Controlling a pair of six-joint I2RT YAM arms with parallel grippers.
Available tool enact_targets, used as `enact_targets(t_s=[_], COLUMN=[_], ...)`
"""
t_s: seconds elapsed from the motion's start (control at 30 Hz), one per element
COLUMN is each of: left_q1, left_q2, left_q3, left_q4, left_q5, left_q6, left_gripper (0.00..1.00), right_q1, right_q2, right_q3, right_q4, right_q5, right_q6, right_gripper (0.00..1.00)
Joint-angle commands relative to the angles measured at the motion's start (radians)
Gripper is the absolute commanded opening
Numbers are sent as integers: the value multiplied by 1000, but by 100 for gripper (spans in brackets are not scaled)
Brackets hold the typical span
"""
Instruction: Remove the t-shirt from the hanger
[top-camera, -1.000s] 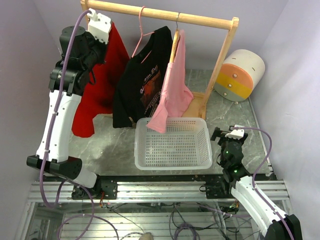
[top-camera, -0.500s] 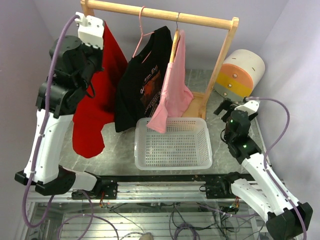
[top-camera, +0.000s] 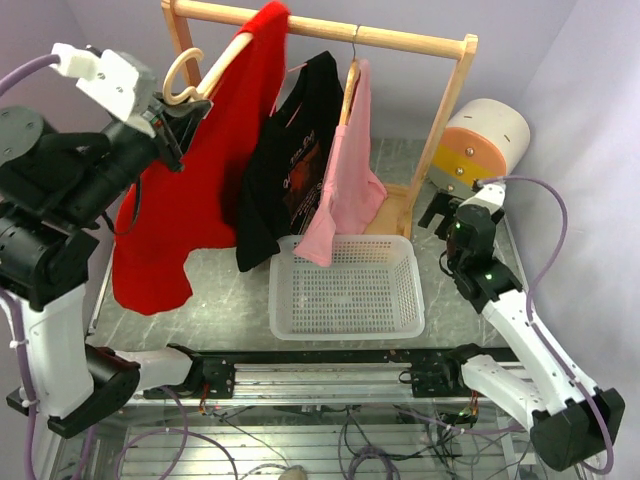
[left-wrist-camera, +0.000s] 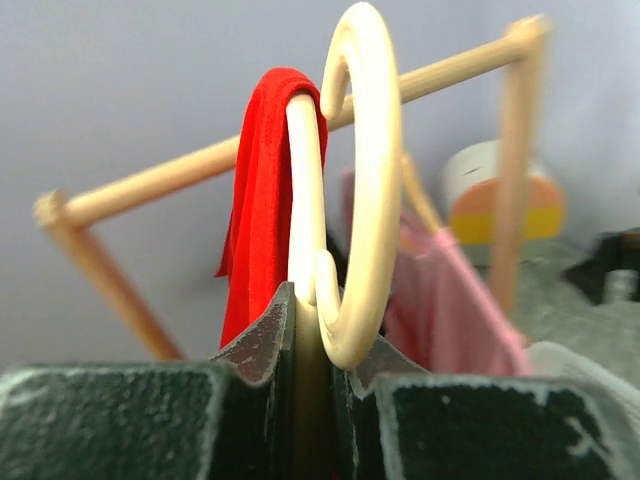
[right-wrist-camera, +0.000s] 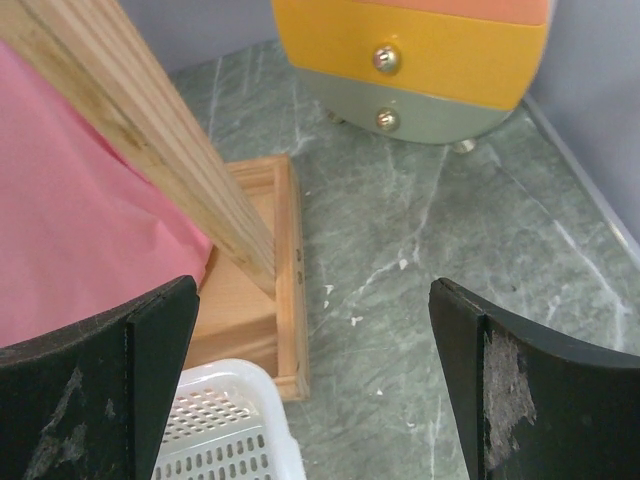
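Note:
A red t-shirt (top-camera: 205, 170) hangs on a cream wooden hanger (top-camera: 205, 75) that is off the wooden rail (top-camera: 330, 28). My left gripper (top-camera: 172, 112) is shut on the hanger just below its hook and holds it up to the left of the rack. In the left wrist view the hanger's hook (left-wrist-camera: 362, 180) curls up between the fingers (left-wrist-camera: 262, 345), with the red t-shirt (left-wrist-camera: 255, 200) draped behind. A black t-shirt (top-camera: 290, 160) and a pink t-shirt (top-camera: 350, 170) hang on the rail. My right gripper (top-camera: 440, 215) is open and empty by the rack's right post (right-wrist-camera: 150, 130).
A white mesh basket (top-camera: 345, 288) sits on the table below the shirts; its corner shows in the right wrist view (right-wrist-camera: 225, 425). A small round drawer unit (top-camera: 482, 150) stands at the back right, also in the right wrist view (right-wrist-camera: 420, 60). The rack's wooden foot (right-wrist-camera: 255, 290) lies by the basket.
My left arm lifted the hanger with the red t-shirt off the rail and swung it up and left. My right arm rose from the table edge toward the rack's right post.

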Motion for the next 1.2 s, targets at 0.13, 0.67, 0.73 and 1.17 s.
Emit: enact_targets(t_s=[0.13, 0.67, 0.73, 1.17], left_q1=[-6, -4, -4, 26], left_q2=[0, 204, 230, 404], left_q3=[63, -62, -72, -128], left_q4=[217, 420, 432, 581], left_q5=[359, 652, 657, 678], left_q6=[-171, -419, -423, -469], left_gripper=[7, 7, 7, 7], right_q1=[1, -10, -18, -126], right_q2=[139, 381, 411, 660], right_q3=[62, 140, 156, 395], right_q4=[92, 304, 331, 437], right_q5=[-159, -131, -138, -231], right_q6=[-43, -172, -187, -245], right_gripper=[100, 100, 100, 100])
